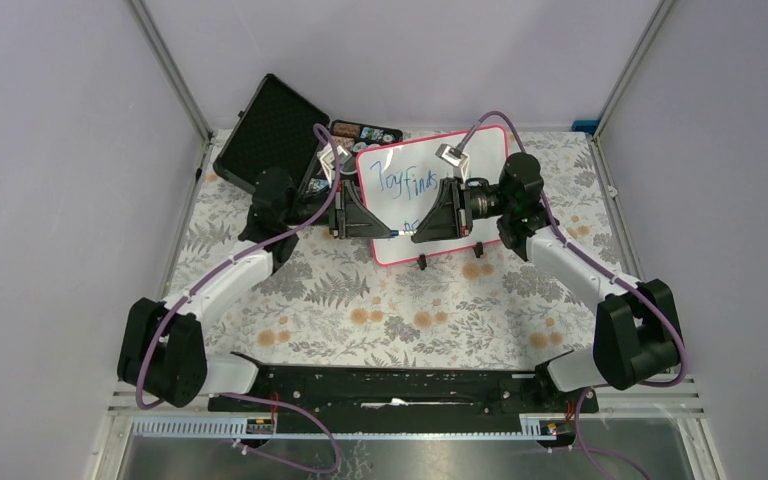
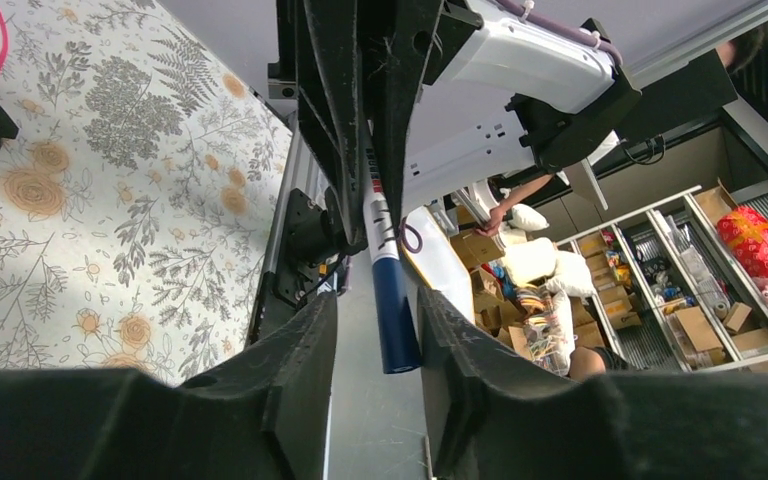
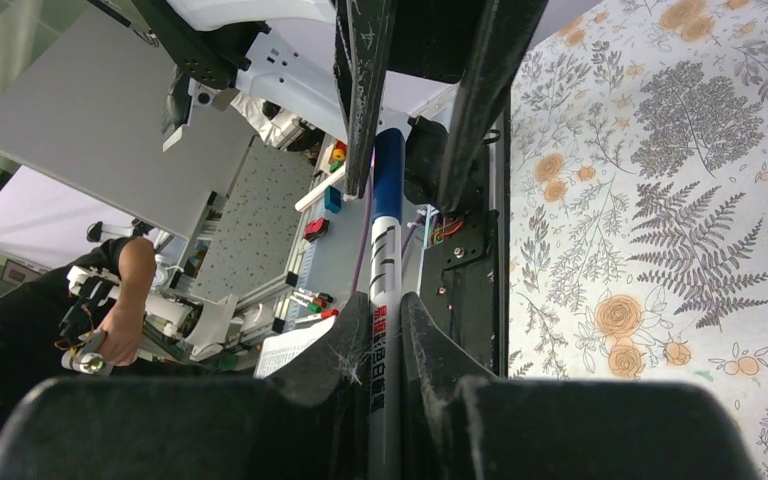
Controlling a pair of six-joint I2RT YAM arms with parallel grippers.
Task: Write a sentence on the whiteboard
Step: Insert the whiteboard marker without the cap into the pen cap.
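Right jaws tight on marker [image 3: 385, 262]

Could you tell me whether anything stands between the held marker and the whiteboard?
Apparently only the blue cap on the marker, sitting between the open fingers of the left gripper while the right gripper clamps the other end. Nothing else shows between it and the whiteboard.

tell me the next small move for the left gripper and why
Probably close the left gripper the rest of the way onto the blue end of the marker: its fingers flank that end with a gap showing, while the right gripper is shut on the barrel.
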